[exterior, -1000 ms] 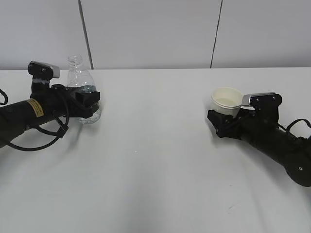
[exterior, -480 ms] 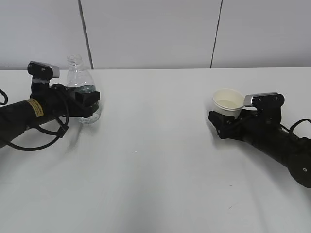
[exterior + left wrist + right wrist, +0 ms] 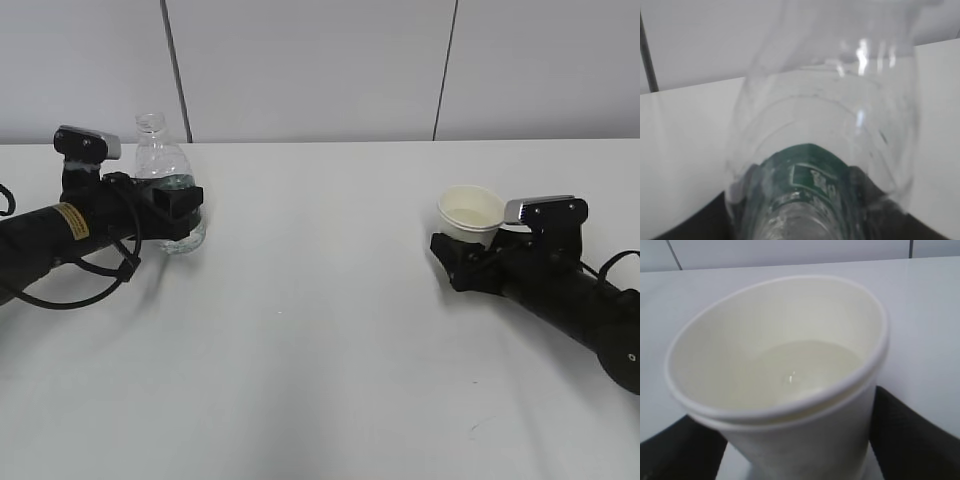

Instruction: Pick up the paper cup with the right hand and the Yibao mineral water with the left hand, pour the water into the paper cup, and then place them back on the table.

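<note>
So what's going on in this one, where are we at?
Each arm has one item, far apart on the white table. The left hand is closed around the Yibao mineral water, upright and capless at the left. The right hand grips the paper cup, which tilts a little. The right wrist view shows the water already in the cup, so the pour looks done; whether either item rests on the table can't be told.

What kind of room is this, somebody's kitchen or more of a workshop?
Probably a lab or test room, not a kitchen: a bare white table, plain panelled wall, and two black robot arms, one holding a water bottle, one a paper cup.
</note>
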